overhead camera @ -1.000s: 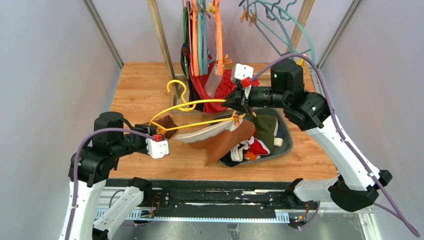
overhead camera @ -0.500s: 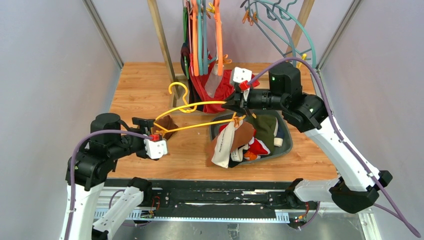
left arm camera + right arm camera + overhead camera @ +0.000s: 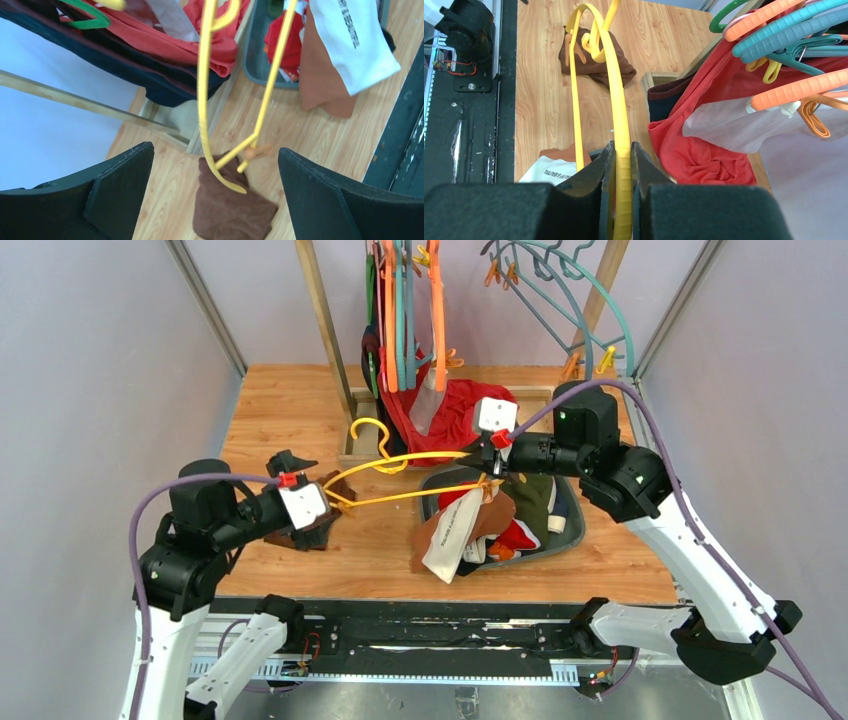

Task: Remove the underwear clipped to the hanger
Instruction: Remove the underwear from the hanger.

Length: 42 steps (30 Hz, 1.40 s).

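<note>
My right gripper [image 3: 490,462] [image 3: 622,165] is shut on the bar of a yellow hanger [image 3: 400,455] [image 3: 616,100] held above the table. Brown underwear with a white waistband [image 3: 455,532] [image 3: 350,40] droops from the hanger's right end, near an orange clip [image 3: 482,483], over the rim of a grey tray [image 3: 572,530]. More underwear, red with white trim [image 3: 517,535], lies in the tray. My left gripper [image 3: 322,498] [image 3: 215,150] stands wide open around the hanger's left tip [image 3: 202,100], holding nothing, above a dark brown cloth [image 3: 230,210] on the table.
A rack at the back carries orange and teal hangers [image 3: 420,300] with a large red cloth [image 3: 450,415] [image 3: 704,145] below them. A wooden post [image 3: 320,310] stands at the back left. Grey walls close both sides.
My left gripper has opened and moved up and right to the hanger's left tip. The brown underwear has come off that end and swung down onto the tray. The right gripper has shifted slightly right.
</note>
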Available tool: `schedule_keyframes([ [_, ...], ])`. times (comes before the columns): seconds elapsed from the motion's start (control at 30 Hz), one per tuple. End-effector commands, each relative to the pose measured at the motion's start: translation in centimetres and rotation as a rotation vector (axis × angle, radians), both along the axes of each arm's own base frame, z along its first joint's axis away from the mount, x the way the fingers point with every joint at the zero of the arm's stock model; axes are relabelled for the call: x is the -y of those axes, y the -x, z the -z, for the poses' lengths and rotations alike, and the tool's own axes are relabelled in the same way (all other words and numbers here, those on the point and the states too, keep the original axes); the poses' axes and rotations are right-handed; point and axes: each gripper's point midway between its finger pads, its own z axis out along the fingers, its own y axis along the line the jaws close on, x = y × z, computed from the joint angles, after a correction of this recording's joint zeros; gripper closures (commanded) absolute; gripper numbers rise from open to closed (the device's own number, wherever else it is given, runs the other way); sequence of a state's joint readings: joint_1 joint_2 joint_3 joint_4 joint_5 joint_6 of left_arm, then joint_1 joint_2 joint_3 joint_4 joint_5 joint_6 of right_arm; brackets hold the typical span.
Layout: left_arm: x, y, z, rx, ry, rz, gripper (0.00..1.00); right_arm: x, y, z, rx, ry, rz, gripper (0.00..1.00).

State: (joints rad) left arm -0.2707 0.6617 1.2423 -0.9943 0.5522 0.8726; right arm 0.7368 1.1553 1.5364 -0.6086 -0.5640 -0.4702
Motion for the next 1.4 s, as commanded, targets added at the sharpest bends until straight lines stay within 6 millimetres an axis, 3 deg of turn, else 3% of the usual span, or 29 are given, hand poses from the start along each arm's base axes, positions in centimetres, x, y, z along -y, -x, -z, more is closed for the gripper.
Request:
schedule_keyframes([
  [0.0,1.4,-2.5,-0.7,-0.072,0.164,-0.068,0.01,0.4,1.4,-0.4,0.069,0.002,-0.058,1.0],
  [0.23,3.4,-2.7,1.6,-0.235,0.198,0.011,0.08,0.8,2.9,0.4,0.09,0.018,-0.125,1.0],
  [0.43,4.6,-1.7,3.8,-0.35,0.185,0.094,0.21,1.0,3.6,0.7,0.093,0.017,-0.154,0.99],
  [0.87,5.3,-0.7,4.6,-0.385,0.196,0.164,0.52,1.0,3.6,0.5,0.083,0.003,-0.157,0.99],
  [1.0,5.2,-0.2,4.5,-0.367,0.189,0.179,0.7,1.1,3.2,0.6,0.082,-0.004,-0.139,0.99],
  [1.07,5.1,0.0,4.3,-0.351,0.185,0.184,0.94,1.3,2.9,0.7,0.082,-0.008,-0.123,1.0],
  [1.1,5.0,0.1,4.2,-0.34,0.184,0.182,0.99,1.3,2.7,0.8,0.08,-0.01,-0.114,0.99],
  [1.2,4.6,0.5,3.5,-0.294,0.177,0.177,1.0,1.3,2.4,1.2,0.075,-0.013,-0.099,0.99],
  [1.27,4.3,0.6,3.1,-0.266,0.168,0.162,1.0,1.2,2.4,1.5,0.068,-0.01,-0.101,0.93],
  [1.37,3.4,0.4,2.8,-0.227,0.134,0.121,1.0,1.3,2.4,1.2,0.068,-0.008,-0.099,0.73],
])
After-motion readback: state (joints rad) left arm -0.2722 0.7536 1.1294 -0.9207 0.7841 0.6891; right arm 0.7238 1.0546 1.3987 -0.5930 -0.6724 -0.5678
